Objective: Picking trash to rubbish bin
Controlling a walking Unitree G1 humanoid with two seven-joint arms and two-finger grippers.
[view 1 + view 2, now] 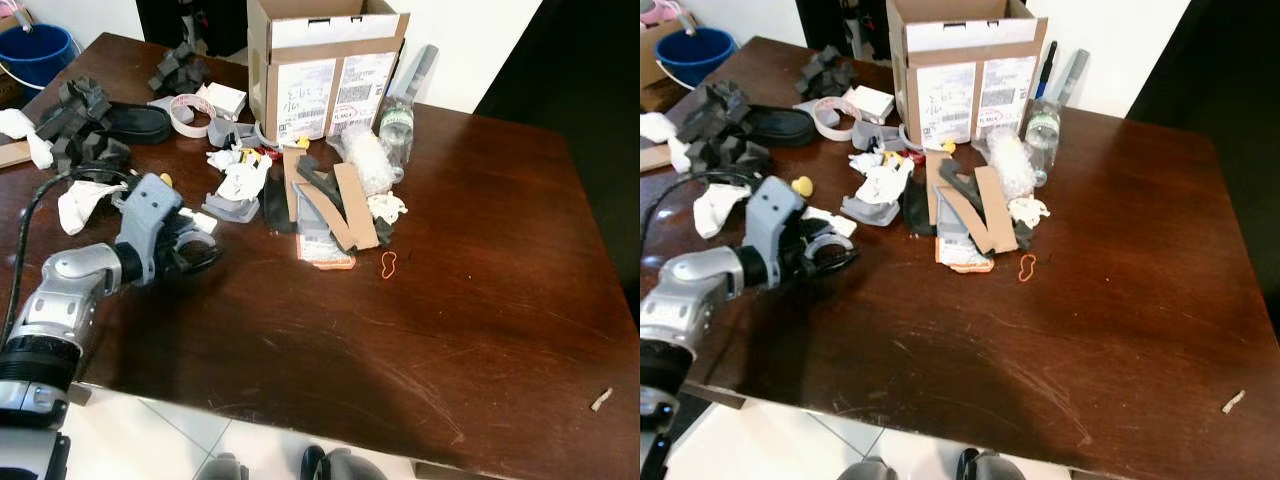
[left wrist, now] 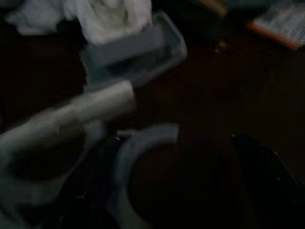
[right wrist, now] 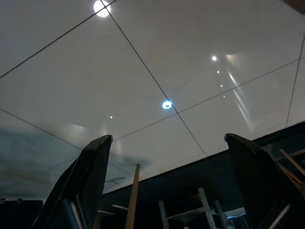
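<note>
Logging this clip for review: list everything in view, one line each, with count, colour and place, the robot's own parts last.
Table: one, dark brown wood, under everything.
Cardboard box: one, brown, open, at the far edge.
Plastic bottle: one, clear, right of the box.
Cardboard strips: several, brown, in the middle pile.
Crumpled tissues: several, white, in the pile.
Rubber band: one, orange, just right of the pile.
Tape roll: one, white, left of the box.
Bucket: one, blue, far left, off the table.
Left claw: black fingers open, low over the table left of the pile.
Right claw: open, over pale floor tiles.
</note>
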